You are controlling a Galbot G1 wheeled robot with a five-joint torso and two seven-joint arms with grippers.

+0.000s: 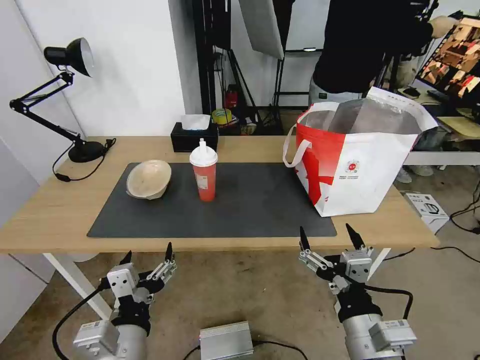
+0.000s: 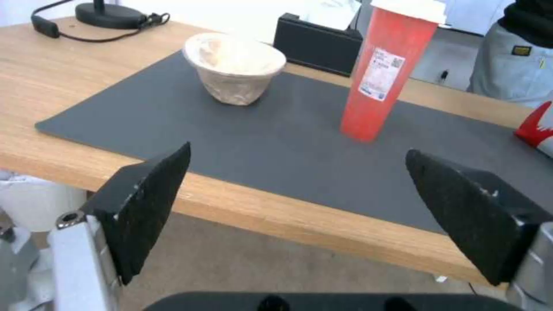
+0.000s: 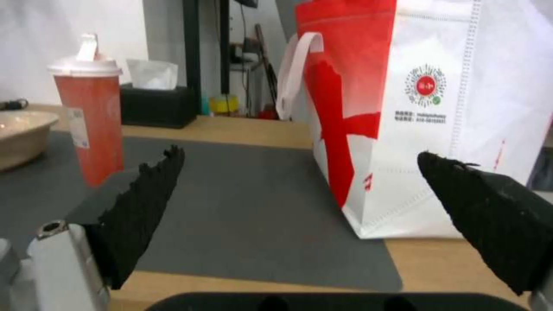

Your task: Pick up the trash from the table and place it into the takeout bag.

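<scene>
On the dark grey mat (image 1: pixel 250 205) of the light-wood table (image 1: pixel 55 210) stand two pieces of trash: a beige pulp bowl (image 1: pixel 148 179) (image 2: pixel 235 67) (image 3: pixel 20 134), tilted, at the left, and a red drink cup (image 1: pixel 204 172) (image 2: pixel 385 73) (image 3: pixel 89 125) with a white lid beside it. The red-and-white takeout bag (image 1: pixel 357 160) (image 3: pixel 426 108) stands open at the table's right end. My left gripper (image 1: pixel 148 254) (image 2: pixel 297 172) hangs open just before the table's front edge, facing bowl and cup. Open too, my right gripper (image 1: pixel 327 236) (image 3: pixel 300 172) sits before the bag's near corner.
A black tissue box (image 1: pixel 194 135) (image 2: pixel 319 41) stands behind the cup. A black desk lamp (image 1: pixel 65 95) with its cord occupies the far left corner. A person stands behind the bag. A grey box (image 1: pixel 226 341) lies on the floor between my arms.
</scene>
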